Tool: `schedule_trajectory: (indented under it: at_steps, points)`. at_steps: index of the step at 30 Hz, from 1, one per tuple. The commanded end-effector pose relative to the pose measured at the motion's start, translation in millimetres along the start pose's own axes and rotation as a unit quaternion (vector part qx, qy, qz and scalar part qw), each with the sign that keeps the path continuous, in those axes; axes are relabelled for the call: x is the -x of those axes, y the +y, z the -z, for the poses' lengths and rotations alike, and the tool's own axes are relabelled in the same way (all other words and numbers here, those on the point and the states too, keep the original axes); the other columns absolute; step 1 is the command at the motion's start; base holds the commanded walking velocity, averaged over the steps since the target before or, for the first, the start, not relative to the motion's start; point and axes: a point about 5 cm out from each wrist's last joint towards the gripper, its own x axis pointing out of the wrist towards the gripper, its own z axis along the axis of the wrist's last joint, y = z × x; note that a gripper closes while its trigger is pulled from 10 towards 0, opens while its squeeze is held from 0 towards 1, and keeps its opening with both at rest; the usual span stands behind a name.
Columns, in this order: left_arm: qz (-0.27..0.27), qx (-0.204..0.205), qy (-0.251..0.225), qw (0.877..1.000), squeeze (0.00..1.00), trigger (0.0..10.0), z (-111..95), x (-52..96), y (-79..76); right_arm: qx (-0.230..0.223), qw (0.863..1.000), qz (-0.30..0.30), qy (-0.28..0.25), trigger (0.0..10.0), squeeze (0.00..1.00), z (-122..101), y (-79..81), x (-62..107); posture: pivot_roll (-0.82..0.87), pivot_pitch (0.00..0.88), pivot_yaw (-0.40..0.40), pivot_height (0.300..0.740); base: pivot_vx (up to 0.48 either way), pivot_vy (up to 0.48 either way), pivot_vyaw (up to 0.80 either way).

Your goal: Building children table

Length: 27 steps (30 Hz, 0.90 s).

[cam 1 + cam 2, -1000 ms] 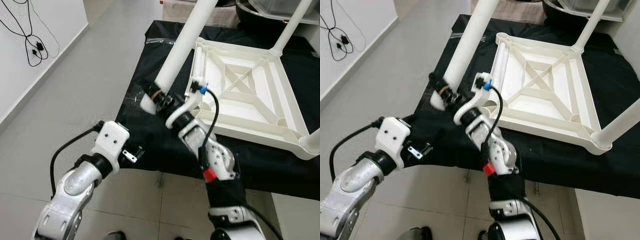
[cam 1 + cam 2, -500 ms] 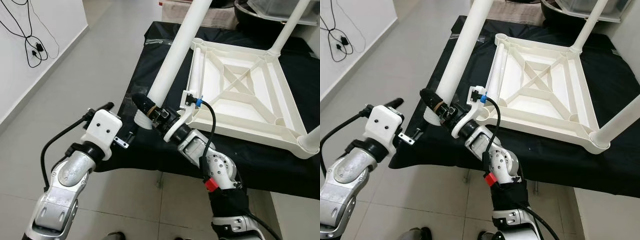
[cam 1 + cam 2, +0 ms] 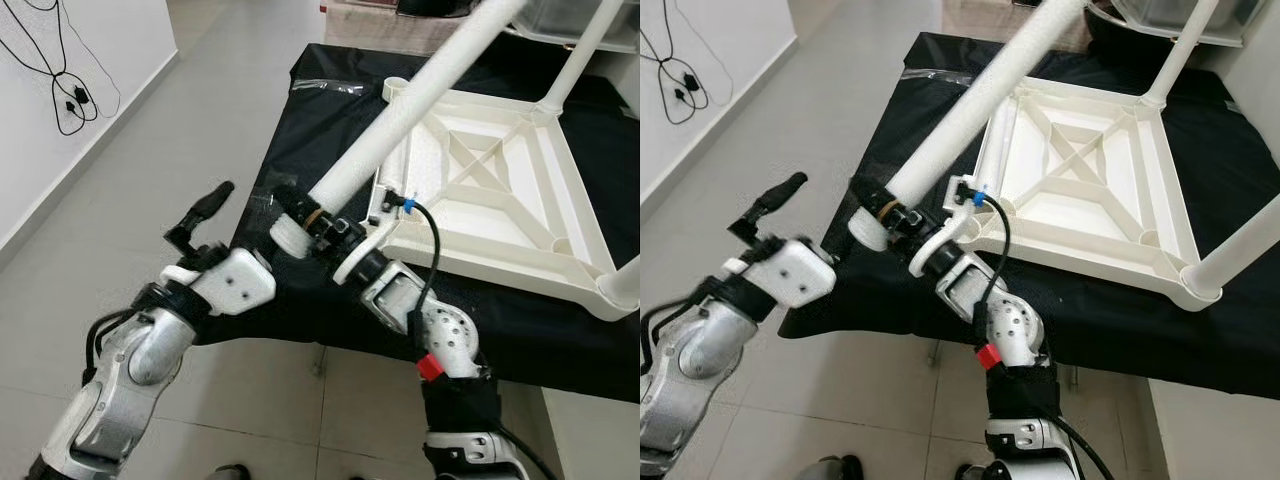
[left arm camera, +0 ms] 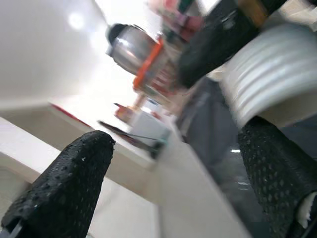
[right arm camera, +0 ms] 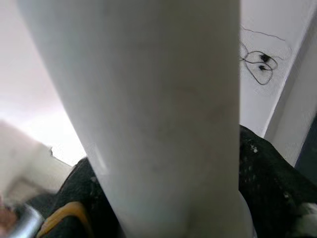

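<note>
Leg: long white plastic tube, slanting up and away over the black cloth, its ribbed threaded end low at the near left edge of the cloth-covered stand. Judged light, stiff and hollow; the smooth round surface looks slippery and apt to turn in a narrow grip.

Right gripper: fingers closed around the leg just above the threaded end, holding it clear of the cloth. A hold this near the end leaves most of the length overhanging, so the far tip will likely swing with any small wrist motion; a second hold higher up the tube would steady it.

Left gripper: fingers spread wide apart, holding nothing, raised just left of the threaded end. In the left wrist view one finger stands well apart from the other, with the ribbed end beyond the right-hand finger's tip.

Tabletop: white ribbed plastic panel lying upside down on the cloth, its stiffening webs facing up. Rigid, probably light enough to slide if pushed sideways. A vacant round corner socket shows at the far left corner; other legs already stand in the far right and near right corners.

Cables: black, against the left wall.
</note>
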Motion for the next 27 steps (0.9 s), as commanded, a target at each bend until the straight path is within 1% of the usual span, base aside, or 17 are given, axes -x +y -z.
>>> schedule_trajectory:
  at_steps: [1, 2, 5, 8, 13, 15, 16, 17, 19, 20, 21, 24, 27]
  points:
    - [-0.01, -0.032, -0.025, 0.999, 0.0, 10.0, -3, 0.3, 0.7, -0.065, 0.998, -0.003, -0.016, 0.0, 0.0, 7, 2.7, -5.0, 0.1, 0.135, -0.052, 0.74, 0.0, 0.0, 0.0]
    - [-0.01, -0.032, -0.025, 0.999, 0.0, 10.0, -3, 0.3, 0.7, -0.065, 0.998, -0.003, -0.016, 0.0, 0.0, 7, 2.7, -5.0, 0.1, 0.135, -0.052, 0.74, 0.0, 0.0, 0.0]
    - [-0.015, -0.05, -0.043, 0.998, 0.0, 10.0, -5, 1.1, -0.6, -0.096, 0.995, 0.004, -0.032, 0.0, 0.0, 4, 3.0, -8.0, 0.1, 0.128, -0.051, 0.74, 0.0, 0.0, 0.0]
    - [-0.019, -0.057, -0.048, 0.997, 0.0, 10.0, -5, 2.2, -2.4, -0.109, 0.993, 0.001, -0.036, 0.0, 0.0, 2, 4.7, -9.9, 0.09, 0.124, -0.053, 0.74, 0.0, 0.0, 0.0]
    - [-0.017, -0.057, -0.048, 0.997, 0.0, 10.0, -4, 3.2, -4.4, -0.117, 0.992, -0.002, -0.038, 0.0, 0.0, 1, 6.3, -10.6, 0.09, 0.121, -0.051, 0.74, 0.0, 0.0, 0.0]
    - [-0.008, -0.054, -0.046, 0.997, 0.0, 10.0, -2, 5.7, -9.2, -0.138, 0.989, -0.009, -0.047, 0.0, 0.0, -4, 11.1, -12.6, 0.09, 0.114, -0.053, 0.74, 0.0, 0.0, 0.0]
    - [-0.008, -0.054, -0.046, 0.997, 0.0, 10.0, -2, 5.7, -9.2, -0.138, 0.989, -0.009, -0.047, 0.0, 0.0, -4, 11.1, -12.6, 0.09, 0.114, -0.053, 0.74, 0.0, 0.0, 0.0]
    - [-0.007, -0.051, -0.045, 0.998, 0.0, 10.0, -1, 6.9, -11.0, -0.149, 0.987, -0.012, -0.052, 0.0, 0.0, -7, 13.4, -13.6, 0.09, 0.114, -0.053, 0.74, 0.0, 0.0, 0.0]
    - [-0.005, -0.048, -0.043, 0.998, 0.0, 10.0, 1, 8.2, -13.1, -0.158, 0.986, -0.014, -0.054, 0.0, 0.0, -10, 15.6, -14.3, 0.09, 0.109, -0.053, 0.74, 0.0, 0.0, 0.0]
    - [-0.006, -0.033, -0.035, 0.999, 0.0, 10.0, 3, 9.1, -14.6, -0.166, 0.984, -0.016, -0.055, 0.0, 0.0, -12, 17.6, -15.0, 0.09, 0.109, -0.053, 0.74, 0.0, 0.0, 0.0]
    - [-0.006, -0.033, -0.035, 0.999, 0.0, 10.0, 3, 9.1, -14.6, -0.166, 0.984, -0.016, -0.055, 0.0, 0.0, -12, 17.6, -15.0, 0.09, 0.109, -0.053, 0.74, 0.0, 0.0, 0.0]
    - [-0.015, -0.008, -0.022, 1.0, 0.0, 10.0, 9, 9.1, -14.4, -0.177, 0.983, -0.025, -0.052, 0.0, 0.0, -15, 22.9, -16.2, 0.09, 0.102, -0.054, 0.74, 0.0, 0.0, 0.0]
    - [-0.024, -0.002, -0.019, 1.0, 0.0, 10.0, 10, 8.3, -13.3, -0.18, 0.982, -0.032, -0.048, 0.0, 0.0, -14, 25.6, -16.0, 0.08, 0.102, -0.053, 0.74, 0.0, 0.0, 0.0]
